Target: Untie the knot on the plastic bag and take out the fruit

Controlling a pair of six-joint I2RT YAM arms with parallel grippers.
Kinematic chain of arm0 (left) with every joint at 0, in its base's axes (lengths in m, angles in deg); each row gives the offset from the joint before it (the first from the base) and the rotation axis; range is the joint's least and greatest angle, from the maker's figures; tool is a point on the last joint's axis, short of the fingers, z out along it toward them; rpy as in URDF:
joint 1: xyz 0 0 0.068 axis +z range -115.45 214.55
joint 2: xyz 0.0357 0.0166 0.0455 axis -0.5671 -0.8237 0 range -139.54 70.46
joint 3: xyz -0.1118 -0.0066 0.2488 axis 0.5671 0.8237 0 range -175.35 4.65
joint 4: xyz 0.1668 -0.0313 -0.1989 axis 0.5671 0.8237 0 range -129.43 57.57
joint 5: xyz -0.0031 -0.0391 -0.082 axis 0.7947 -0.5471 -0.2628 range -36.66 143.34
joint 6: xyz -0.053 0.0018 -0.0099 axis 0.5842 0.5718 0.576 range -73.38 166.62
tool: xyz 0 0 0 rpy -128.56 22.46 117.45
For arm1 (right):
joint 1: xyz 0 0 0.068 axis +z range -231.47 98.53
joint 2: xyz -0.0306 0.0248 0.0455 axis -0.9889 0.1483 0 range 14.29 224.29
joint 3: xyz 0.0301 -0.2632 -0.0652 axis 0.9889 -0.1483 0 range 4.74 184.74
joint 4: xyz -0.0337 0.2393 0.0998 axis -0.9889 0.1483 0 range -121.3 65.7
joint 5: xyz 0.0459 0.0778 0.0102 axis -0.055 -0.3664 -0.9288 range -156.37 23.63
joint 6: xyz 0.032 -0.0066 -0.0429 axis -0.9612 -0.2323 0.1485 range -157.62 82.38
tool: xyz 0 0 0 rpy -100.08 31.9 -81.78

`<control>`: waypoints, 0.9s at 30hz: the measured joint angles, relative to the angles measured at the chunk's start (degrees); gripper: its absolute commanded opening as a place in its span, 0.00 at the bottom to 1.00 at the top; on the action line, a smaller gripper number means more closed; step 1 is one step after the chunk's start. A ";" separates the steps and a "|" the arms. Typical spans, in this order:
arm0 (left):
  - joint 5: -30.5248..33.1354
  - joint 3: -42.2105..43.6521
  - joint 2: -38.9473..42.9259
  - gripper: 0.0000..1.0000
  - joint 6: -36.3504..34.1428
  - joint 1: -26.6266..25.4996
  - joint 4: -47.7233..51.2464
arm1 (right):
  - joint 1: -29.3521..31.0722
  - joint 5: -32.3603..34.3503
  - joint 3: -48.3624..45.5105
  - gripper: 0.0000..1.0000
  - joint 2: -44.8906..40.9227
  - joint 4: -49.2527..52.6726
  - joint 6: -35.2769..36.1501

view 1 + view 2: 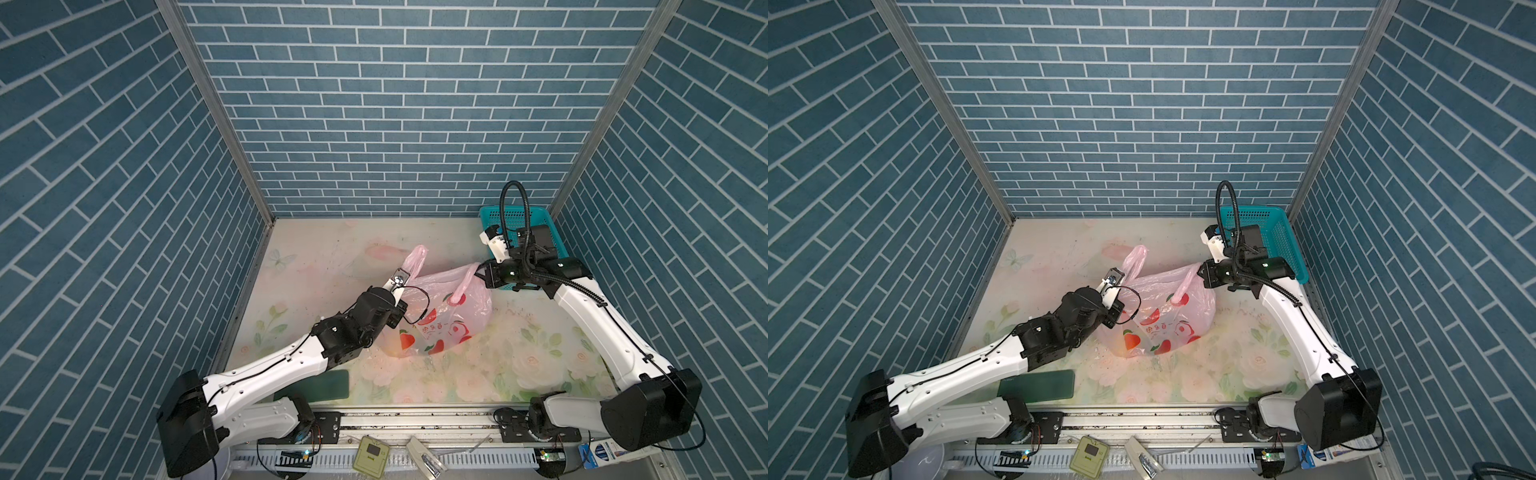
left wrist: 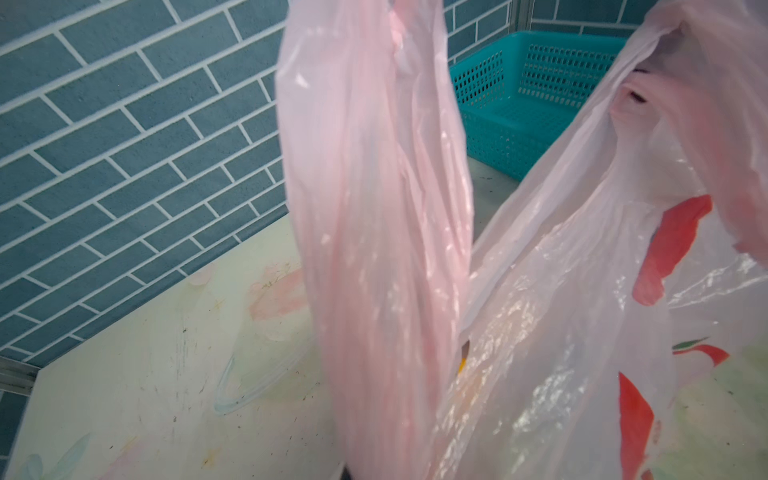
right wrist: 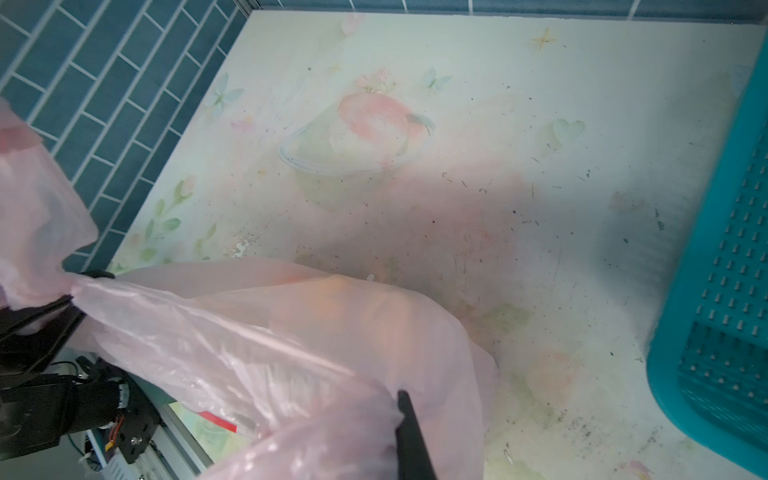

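Observation:
The pink plastic bag (image 1: 440, 320) (image 1: 1163, 320) with red prints sits mid-table, its mouth stretched between both arms. My left gripper (image 1: 405, 277) (image 1: 1118, 277) is shut on one handle strip (image 2: 374, 208), whose loop stands up above the jaws; the right wrist view shows this pinch (image 3: 72, 293). My right gripper (image 1: 481, 274) (image 1: 1201, 274) is shut on the bag's opposite rim, one black finger (image 3: 409, 432) showing under bunched plastic. Another handle loop (image 1: 459, 293) droops over the bag. No knot shows. The fruit is only a faint orange tint (image 3: 332, 293) through the plastic.
A teal perforated basket (image 1: 519, 216) (image 1: 1277, 232) (image 2: 519, 120) (image 3: 723, 299) stands at the back right corner, close behind the right wrist. A dark green flat pad (image 1: 332, 384) lies at the front left. Brick-pattern walls close three sides.

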 measured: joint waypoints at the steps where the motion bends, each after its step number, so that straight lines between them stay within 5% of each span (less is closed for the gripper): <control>1: -0.81 0.26 0.35 0.01 0.52 0.37 -0.42 | -0.22 -0.66 -0.68 0.00 -0.61 -0.61 -0.76; 6: -2.93 2.10 0.96 0.09 5.31 0.87 -1.46 | -0.90 -2.47 -2.93 0.00 -2.10 -3.02 -3.69; 14: -3.78 14.56 9.68 0.06 17.88 0.55 -2.23 | -1.51 -5.09 -15.06 0.00 -10.47 -7.61 -9.68; 22: -3.63 18.08 10.91 0.09 23.71 -0.94 -2.32 | -0.35 -6.27 -25.97 0.00 -13.64 -10.01 -14.56; 24: -3.67 18.27 9.55 0.19 24.44 -0.96 -2.29 | 1.05 -5.81 -27.26 0.00 -13.60 -10.01 -14.64; 27: -3.67 18.25 7.34 0.50 24.70 -1.18 -1.95 | 3.54 -4.63 -28.02 0.00 -13.25 -9.92 -14.64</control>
